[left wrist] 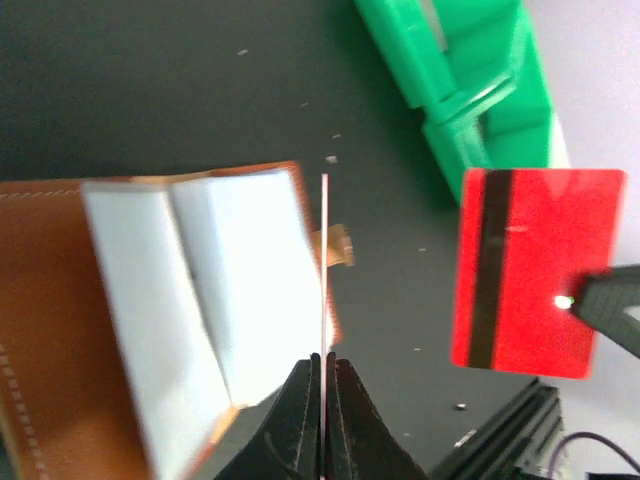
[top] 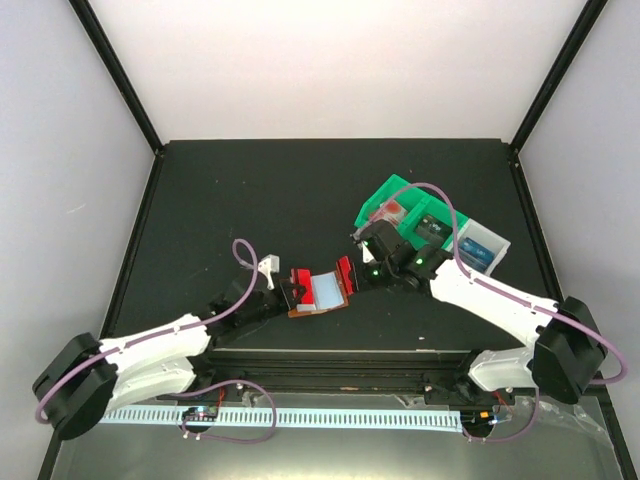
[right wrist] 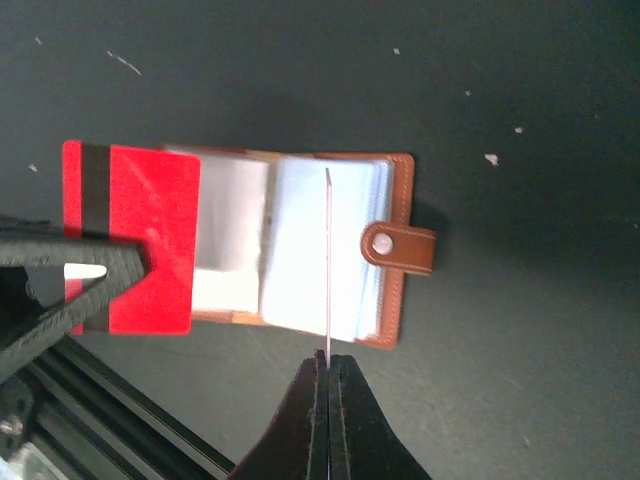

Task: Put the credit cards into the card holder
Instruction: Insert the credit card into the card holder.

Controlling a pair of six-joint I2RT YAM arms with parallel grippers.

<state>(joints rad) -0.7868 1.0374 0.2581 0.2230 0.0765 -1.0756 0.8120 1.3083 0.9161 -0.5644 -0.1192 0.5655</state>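
L's card (left wrist: 324,270) edge-on in L wrist cam, red face in R's.

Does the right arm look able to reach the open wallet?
Likely yes: the right tool, gripping a card edge-on, hangs above the open card holder; the left tool's red card covers only its other side.

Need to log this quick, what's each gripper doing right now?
Left gripper: closed on a red credit card.
Right gripper: closed on the other red credit card.
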